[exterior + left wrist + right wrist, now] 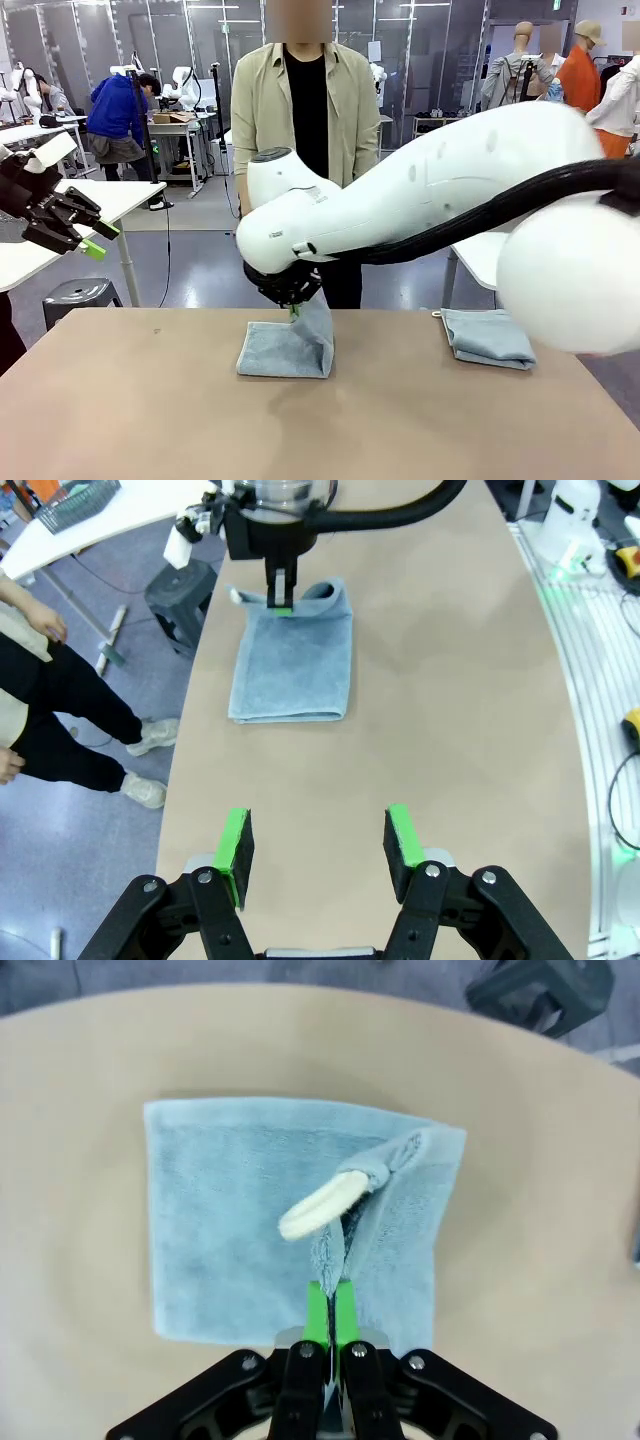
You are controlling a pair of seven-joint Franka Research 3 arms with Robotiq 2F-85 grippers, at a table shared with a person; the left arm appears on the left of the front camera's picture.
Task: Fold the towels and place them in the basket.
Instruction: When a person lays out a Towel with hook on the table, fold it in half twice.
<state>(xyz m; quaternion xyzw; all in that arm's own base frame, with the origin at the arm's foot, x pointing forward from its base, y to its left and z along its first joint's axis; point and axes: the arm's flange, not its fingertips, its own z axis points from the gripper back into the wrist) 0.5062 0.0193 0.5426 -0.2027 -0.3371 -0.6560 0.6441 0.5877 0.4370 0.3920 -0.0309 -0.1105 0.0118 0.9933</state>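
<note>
A light blue-grey towel lies folded at the table's middle, one corner pulled up. My right gripper reaches across from the right and is shut on that raised edge. From above, my right gripper pinches the towel beside its pale loop. A second folded towel lies at the right. My left gripper hangs open and high at the left; its own view shows it empty above bare table, short of the towel. The basket stands on a white side table.
A person stands at the far edge of the table, arms down. A dark stool sits on the floor beside the table, near the person's legs. The white side table is at the right.
</note>
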